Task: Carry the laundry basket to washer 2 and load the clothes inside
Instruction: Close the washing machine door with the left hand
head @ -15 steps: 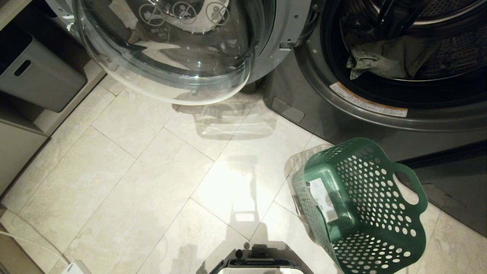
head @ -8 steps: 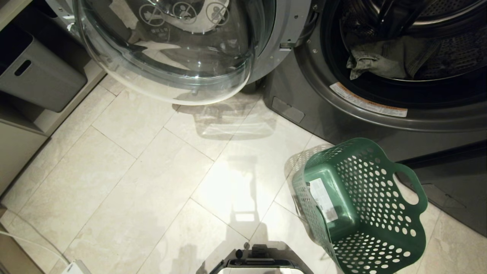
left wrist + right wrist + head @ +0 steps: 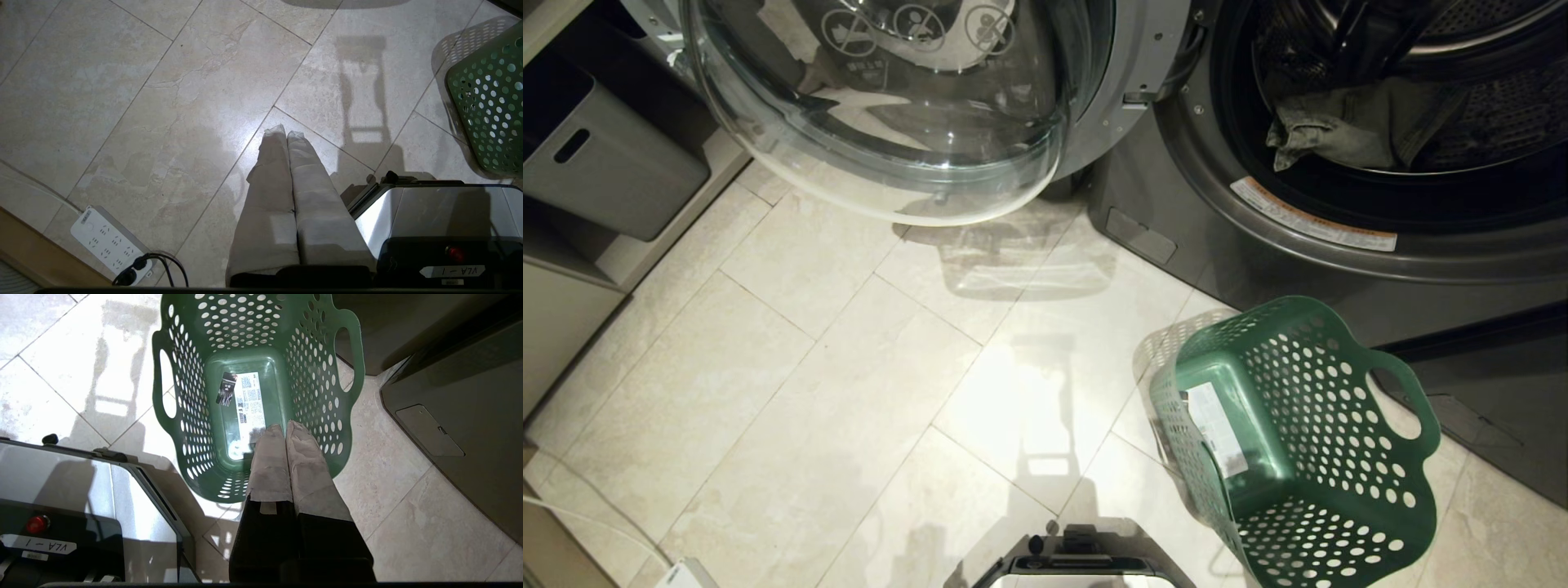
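Nothing has shifted: laundry basket [image 3: 1307,445] upright, long axis toward washer [image 3: 1339,245], both hands closed, empty

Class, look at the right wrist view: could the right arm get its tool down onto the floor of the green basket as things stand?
Probably yes. The right tool, shut and holding nothing, hangs right over the open top of the laundry basket, and only a sticker lies inside.

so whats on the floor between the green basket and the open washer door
Nothing: in the head view only bare tile floor lies between the laundry basket and the open glass door.
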Controlling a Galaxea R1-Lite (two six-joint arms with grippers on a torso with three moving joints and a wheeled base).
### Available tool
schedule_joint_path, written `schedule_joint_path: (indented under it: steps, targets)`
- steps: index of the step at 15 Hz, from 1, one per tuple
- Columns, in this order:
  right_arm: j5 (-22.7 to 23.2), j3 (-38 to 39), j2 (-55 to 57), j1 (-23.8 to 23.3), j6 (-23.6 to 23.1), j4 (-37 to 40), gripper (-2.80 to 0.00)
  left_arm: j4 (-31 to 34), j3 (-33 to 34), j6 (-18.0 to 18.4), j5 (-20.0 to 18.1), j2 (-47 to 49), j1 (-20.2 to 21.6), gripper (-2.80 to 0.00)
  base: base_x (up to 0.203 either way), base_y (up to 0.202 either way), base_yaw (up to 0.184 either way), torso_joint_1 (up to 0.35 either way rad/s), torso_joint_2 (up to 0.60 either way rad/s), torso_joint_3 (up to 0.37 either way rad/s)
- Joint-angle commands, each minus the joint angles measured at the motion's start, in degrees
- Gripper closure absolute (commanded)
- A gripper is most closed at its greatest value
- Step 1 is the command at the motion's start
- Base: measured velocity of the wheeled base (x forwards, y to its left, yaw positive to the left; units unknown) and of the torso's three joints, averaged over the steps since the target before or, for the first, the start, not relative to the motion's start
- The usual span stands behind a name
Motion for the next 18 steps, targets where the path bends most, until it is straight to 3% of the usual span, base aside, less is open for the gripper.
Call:
schedule_joint_path:
  steps: [1, 13, 18]
  targets:
    - [0.01, 0.02, -0.47, -0.04, -0.08, 0.13, 0.00, 0.01, 0.00, 0.00, 0.00, 0.07, 0.00, 0.00, 0.000, 0.000, 0.000, 0.000, 0.00, 0.000]
    - [-1.04, 0.02, -0.38, 0.03, 0.89, 0.22, 0.00, -2.01, 0.71, 0.09, 0.03, 0.07, 0.00, 0.00, 0.000, 0.000, 0.000, 0.000, 0.00, 0.000]
    - [-1.04, 0.02, -0.46, 0.03, 0.90, 0.22, 0.00, -2.01, 0.79, 0.00, 0.03, 0.07, 0.00, 0.00, 0.171, 0.000, -0.002, 0.003, 0.00, 0.003]
